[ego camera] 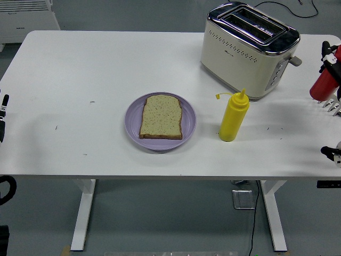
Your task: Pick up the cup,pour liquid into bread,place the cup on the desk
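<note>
A slice of speckled bread (161,116) lies flat on a purple plate (132,118) near the middle of the white table (80,74). At the far right edge a red cup (322,87) hangs just above the table, and my right hand (329,63) is shut on it with dark fingers around its top. Most of that hand and arm is cut off by the picture's edge. Only a sliver of my left hand (3,114) shows at the left edge, resting beside the table.
A yellow squeeze bottle (233,117) with its cap off stands upright just right of the plate. A cream and chrome toaster (248,48) sits at the back right. A white cabinet (26,16) stands behind the table's far left corner.
</note>
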`<state>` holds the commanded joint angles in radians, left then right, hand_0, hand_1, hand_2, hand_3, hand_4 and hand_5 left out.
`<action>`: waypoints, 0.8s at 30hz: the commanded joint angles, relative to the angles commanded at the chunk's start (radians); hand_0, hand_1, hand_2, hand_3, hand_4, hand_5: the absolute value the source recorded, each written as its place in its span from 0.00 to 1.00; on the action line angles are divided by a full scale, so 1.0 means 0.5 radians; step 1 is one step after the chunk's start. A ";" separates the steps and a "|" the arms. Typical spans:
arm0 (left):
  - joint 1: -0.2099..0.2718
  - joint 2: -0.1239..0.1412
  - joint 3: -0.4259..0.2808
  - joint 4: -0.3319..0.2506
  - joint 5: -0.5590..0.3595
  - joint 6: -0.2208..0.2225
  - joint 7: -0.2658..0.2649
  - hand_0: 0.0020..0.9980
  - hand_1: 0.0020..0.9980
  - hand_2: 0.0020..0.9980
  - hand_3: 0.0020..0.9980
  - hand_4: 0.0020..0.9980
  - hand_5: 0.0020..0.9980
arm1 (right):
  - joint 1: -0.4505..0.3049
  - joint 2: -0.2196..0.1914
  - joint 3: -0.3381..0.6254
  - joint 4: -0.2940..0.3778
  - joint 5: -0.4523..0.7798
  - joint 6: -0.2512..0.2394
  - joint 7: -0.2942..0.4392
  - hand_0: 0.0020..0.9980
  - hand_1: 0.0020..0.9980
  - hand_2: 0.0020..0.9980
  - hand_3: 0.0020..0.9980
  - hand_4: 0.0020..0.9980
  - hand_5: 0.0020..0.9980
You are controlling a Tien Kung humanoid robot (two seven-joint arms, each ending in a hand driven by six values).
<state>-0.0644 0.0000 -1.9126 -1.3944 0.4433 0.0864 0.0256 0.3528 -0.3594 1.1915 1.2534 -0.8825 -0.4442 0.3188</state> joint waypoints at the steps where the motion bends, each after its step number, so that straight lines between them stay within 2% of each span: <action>1: 0.000 0.000 0.001 0.001 0.000 0.001 0.000 0.78 0.73 0.73 0.67 0.55 0.98 | -0.009 -0.001 -0.016 -0.008 -0.002 0.000 0.015 0.23 0.21 0.29 0.35 0.68 0.30; 6: 0.001 0.000 0.007 0.003 -0.001 0.002 -0.001 0.78 0.73 0.73 0.67 0.55 0.98 | -0.051 0.001 -0.125 -0.052 0.038 -0.009 0.086 0.23 0.21 0.29 0.35 0.68 0.30; 11: 0.005 0.000 0.013 0.004 0.000 0.002 -0.001 0.78 0.73 0.73 0.67 0.55 0.98 | -0.076 0.040 -0.200 -0.088 0.077 -0.045 0.150 0.24 0.21 0.30 0.35 0.68 0.30; 24: 0.003 0.000 0.015 0.005 -0.001 0.001 -0.001 0.78 0.73 0.73 0.66 0.53 0.96 | -0.077 0.075 -0.370 -0.103 0.132 -0.075 0.193 0.25 0.22 0.30 0.36 0.68 0.30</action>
<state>-0.0627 0.0000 -1.9049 -1.3920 0.4429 0.0871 0.0249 0.3142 -0.3219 1.0064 1.2018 -0.8164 -0.4818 0.4156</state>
